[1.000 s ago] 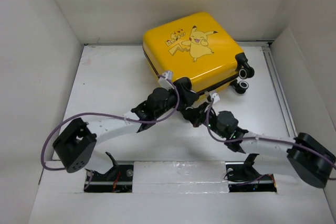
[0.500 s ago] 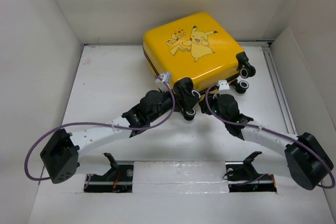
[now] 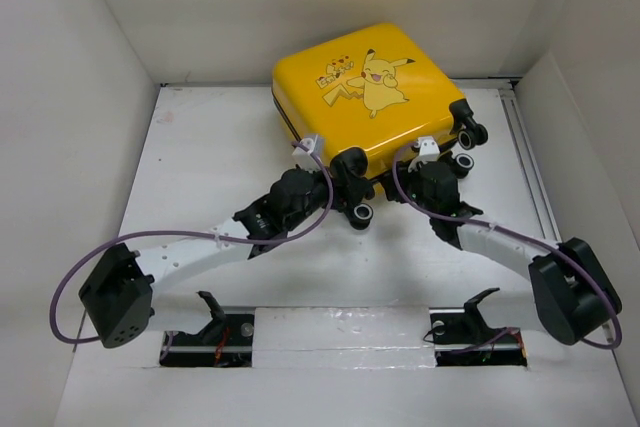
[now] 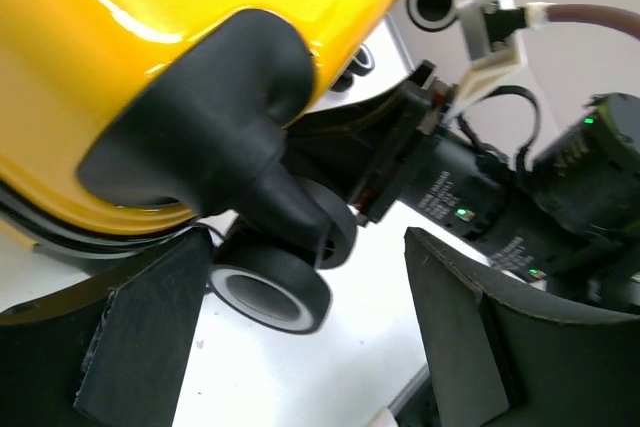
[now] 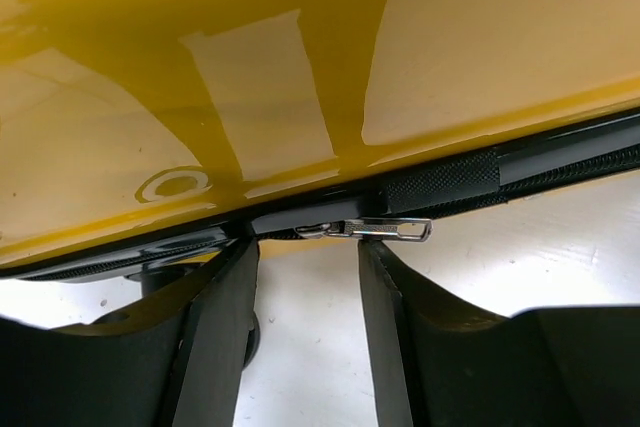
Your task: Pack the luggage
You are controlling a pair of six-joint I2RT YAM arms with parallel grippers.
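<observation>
The yellow luggage [image 3: 375, 97] lies shut and flat at the back of the table, Pikachu print up. My left gripper [image 3: 349, 173] is open at its near-left corner. In the left wrist view [image 4: 305, 277] its fingers [image 4: 130, 347] straddle a black-and-white caster wheel [image 4: 270, 292] under the yellow shell [image 4: 150, 27], without touching it. My right gripper [image 3: 425, 161] is open at the luggage's near edge. In the right wrist view [image 5: 307, 247] its tips sit just below the black zipper band [image 5: 440, 182], and the metal zipper pull [image 5: 385, 230] lies over the right fingertip, not gripped.
White walls close in the table [image 3: 210, 157] on the left, back and right. Two more caster wheels [image 3: 468, 137] stick out at the luggage's right corner. The luggage's own corner wheel [image 3: 362, 213] sits between my two wrists. The right arm [image 4: 520, 197] is close beside the left gripper.
My right gripper has moved forward up to the luggage's near edge. My left gripper has shifted slightly toward the corner wheel. The luggage has not moved.
</observation>
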